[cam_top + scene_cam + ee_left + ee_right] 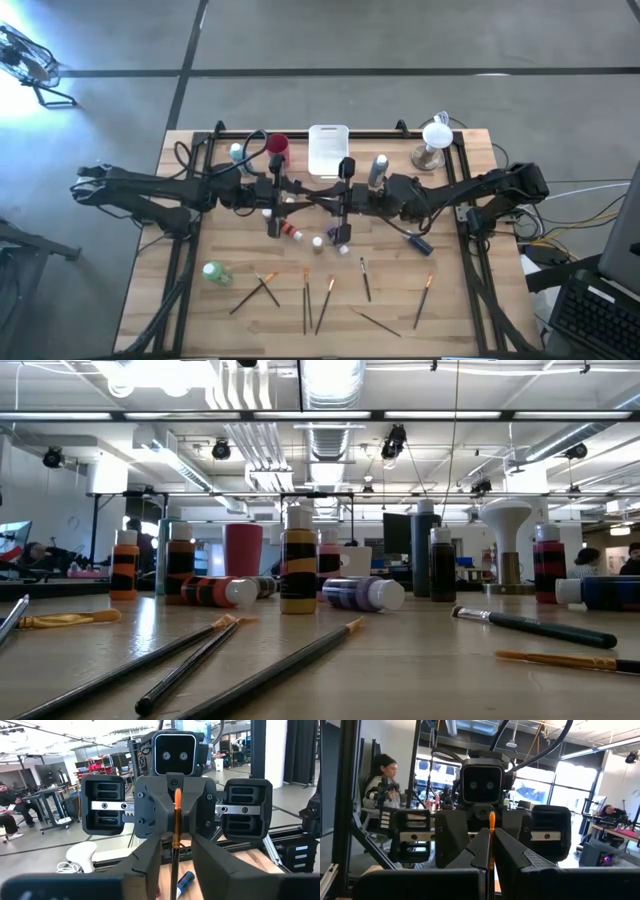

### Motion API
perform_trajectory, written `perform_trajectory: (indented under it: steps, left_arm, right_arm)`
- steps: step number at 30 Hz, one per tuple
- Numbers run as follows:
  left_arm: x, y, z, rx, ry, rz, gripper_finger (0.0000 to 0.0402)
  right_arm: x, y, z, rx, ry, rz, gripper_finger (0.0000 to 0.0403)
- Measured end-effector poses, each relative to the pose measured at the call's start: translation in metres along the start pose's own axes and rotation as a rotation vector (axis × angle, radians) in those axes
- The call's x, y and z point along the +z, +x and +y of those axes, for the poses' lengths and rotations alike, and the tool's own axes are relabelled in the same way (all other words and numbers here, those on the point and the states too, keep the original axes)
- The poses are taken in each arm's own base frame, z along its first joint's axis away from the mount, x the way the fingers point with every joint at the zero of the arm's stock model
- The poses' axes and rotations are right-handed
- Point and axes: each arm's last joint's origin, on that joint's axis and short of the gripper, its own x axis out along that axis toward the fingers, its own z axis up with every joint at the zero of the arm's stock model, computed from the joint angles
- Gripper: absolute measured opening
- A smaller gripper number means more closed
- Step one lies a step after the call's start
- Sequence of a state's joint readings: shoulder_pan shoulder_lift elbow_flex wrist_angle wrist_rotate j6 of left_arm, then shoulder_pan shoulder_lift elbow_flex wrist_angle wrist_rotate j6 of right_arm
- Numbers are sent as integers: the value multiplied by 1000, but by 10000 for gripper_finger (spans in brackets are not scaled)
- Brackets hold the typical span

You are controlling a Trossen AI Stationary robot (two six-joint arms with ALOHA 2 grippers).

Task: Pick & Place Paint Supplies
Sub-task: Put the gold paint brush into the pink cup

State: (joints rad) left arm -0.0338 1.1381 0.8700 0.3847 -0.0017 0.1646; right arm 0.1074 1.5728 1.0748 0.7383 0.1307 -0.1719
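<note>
Overhead, we see both dark arms stretched toward each other above the middle of the slatted wooden table (180, 300), their grippers facing each other, just in front of the translucent white rectangular tray (328, 150) and the magenta cup (278, 150).

From the right wrist view, the right gripper (491, 852) has its two dark fingers pressed together on a thin orange-tipped paintbrush (491, 837), which stands upright between them. In the left wrist view the same brush shows as an orange head with a dark lower part, standing between the left gripper (175, 860) fingers; those fingers are narrowed around it with a small gap on each side, and we cannot tell whether they touch it.

Across the near part of the table lie loose long-handled paintbrushes (320, 300), some crossed over each other, well apart from the grippers. A green paint bottle (215, 272) stands upright near the left edge, and a blue bottle (418, 243) lies under the right arm. From table height we see small paint bottles (297, 572) standing upright in a loose row, with a purple white-capped bottle (362, 594) and a red one (215, 592) on their sides among them. A white mushroom-shaped stand (436, 140) sits at the far right corner.
</note>
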Motion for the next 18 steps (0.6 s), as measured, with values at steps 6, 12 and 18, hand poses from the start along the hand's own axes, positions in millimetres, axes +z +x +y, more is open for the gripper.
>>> perform_trajectory:
  steps: [6,12,18]
  left_arm:
    - [0,0,1,21,-1,7,29]
    - [-1,-1,1,21,-8,13,12]
    - [3,-9,2,46,-8,44,10]
  right_arm:
    - [0,0,0,-1,9,0,11]
    - [-1,0,0,-2,-4,11,16]
    - [4,-5,-1,3,2,64,42]
